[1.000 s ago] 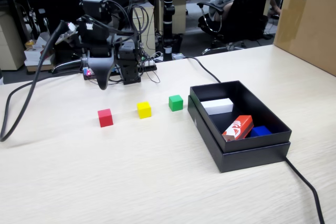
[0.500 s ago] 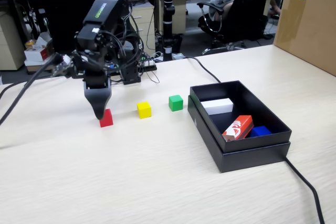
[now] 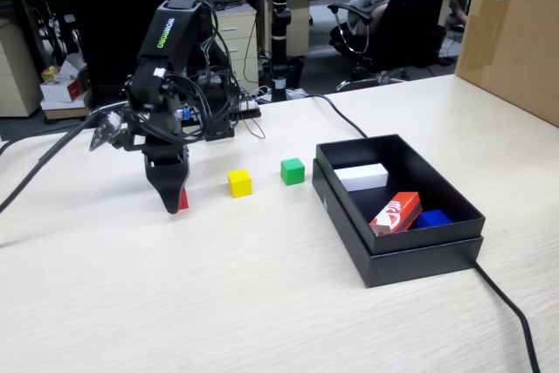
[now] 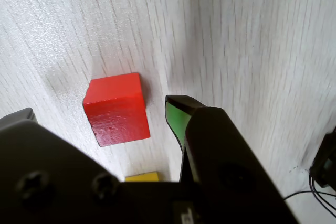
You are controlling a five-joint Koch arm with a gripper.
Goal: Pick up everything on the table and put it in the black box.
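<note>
Red cube sat on the pale wood-grain counter with the arm's fingers lowered over it, tips close to the surface. In the fixed view only a sliver of the cube showed past the dark fingertip, at about 9 o'clock from the yellow cube. The wrist view showed the red cube between a green-faced fingertip on its 3 o'clock side and a grey fingertip at its 9 o'clock; a gap of bare counter separated the cube from the green-faced one, so the fingers stood spread apart and grasped nothing.

A corner of the yellow cube appeared at 6 o'clock of the red one in the wrist view. In the fixed view the green cube rested at 3 o'clock of the yellow cube, near the wall of the black box but apart from it. The three cubes lay in a row across the counter, all outside the box.

Inside the box were a white block toward its 11 o'clock corner, an orange-red carton with white marks lying tilted, and a blue object just beside the carton at its 3 o'clock. A black cable ran off from the box toward 5 o'clock. A brown cardboard carton stood at the counter's 2 o'clock edge.
</note>
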